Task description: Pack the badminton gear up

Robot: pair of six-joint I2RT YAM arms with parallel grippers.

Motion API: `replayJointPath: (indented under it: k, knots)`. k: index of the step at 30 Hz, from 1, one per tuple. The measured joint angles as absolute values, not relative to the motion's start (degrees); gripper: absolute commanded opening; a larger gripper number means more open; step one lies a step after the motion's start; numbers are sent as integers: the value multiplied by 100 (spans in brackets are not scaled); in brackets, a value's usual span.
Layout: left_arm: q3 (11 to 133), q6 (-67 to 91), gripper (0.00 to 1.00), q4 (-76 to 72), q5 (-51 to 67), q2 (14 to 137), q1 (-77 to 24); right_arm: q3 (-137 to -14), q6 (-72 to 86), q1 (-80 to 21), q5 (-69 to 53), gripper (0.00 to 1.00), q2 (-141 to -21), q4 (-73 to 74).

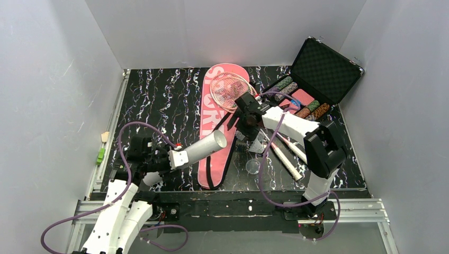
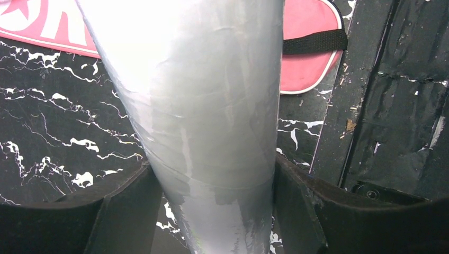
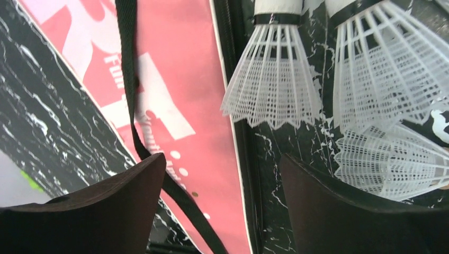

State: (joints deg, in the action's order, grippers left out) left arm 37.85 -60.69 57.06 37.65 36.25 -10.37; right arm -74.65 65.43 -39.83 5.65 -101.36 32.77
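The long pink "SPORT" bag (image 1: pixel 214 114) lies lengthwise mid-table with its black strap (image 3: pixel 127 79) across it. My left gripper (image 1: pixel 180 157) is shut on the white tube (image 1: pixel 205 146), held tilted above the bag's near part; the tube fills the left wrist view (image 2: pixel 206 132). Two pink-framed rackets (image 1: pixel 229 90) rest with heads on the bag's far end and white handles (image 1: pixel 283 154) running to the near right. My right gripper (image 1: pixel 248 130) is open and empty over the bag's right edge (image 3: pixel 180 95). Three white shuttlecocks (image 3: pixel 272 79) lie just right of it.
An open black case of poker chips (image 1: pixel 312 84) stands at the back right. A small clear round lid (image 1: pixel 253 166) lies near the racket handles. Small green and wooden pieces (image 1: pixel 101 151) sit off the table's left edge. White walls enclose three sides.
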Motion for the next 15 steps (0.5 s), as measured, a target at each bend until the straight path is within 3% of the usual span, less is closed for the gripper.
replayJointPath:
  k: [15]
  knots:
    - [3785, -6187, 65, 5791, 3706, 3601, -1037, -8219, 6759, -3981, 1833, 71, -10549, 3667]
